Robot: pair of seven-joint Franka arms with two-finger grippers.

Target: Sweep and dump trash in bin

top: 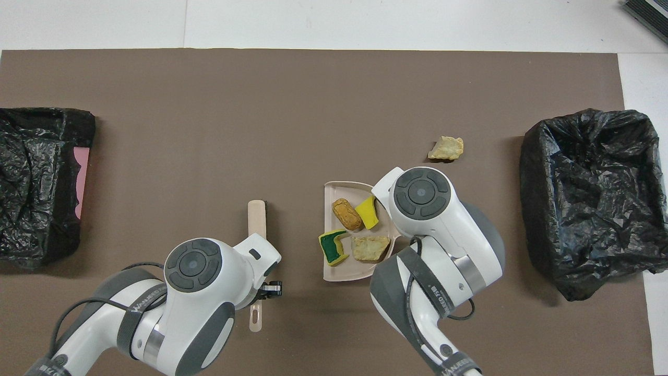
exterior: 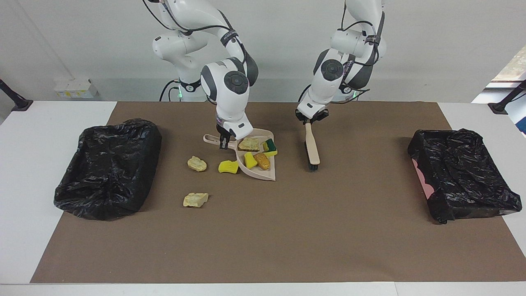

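while the right gripper (exterior: 224, 142) clamps the dustpan (exterior: 263, 174) handle, 4 scraps lie in the pan: a beige chunk (exterior: 249, 144), a green-backed sponge (exterior: 269, 146), a yellow piece (exterior: 250, 160) and an orange-brown lump (exterior: 262, 161). 3 lie on the mat (exterior: 263, 230) toward the right arm's bin (exterior: 109, 166): a yellow sponge (exterior: 228, 166) just beside the pan, and 2 beige chunks (exterior: 197, 163) (exterior: 195, 200). the left gripper (exterior: 309, 120) grips the brush (exterior: 312, 148) handle.
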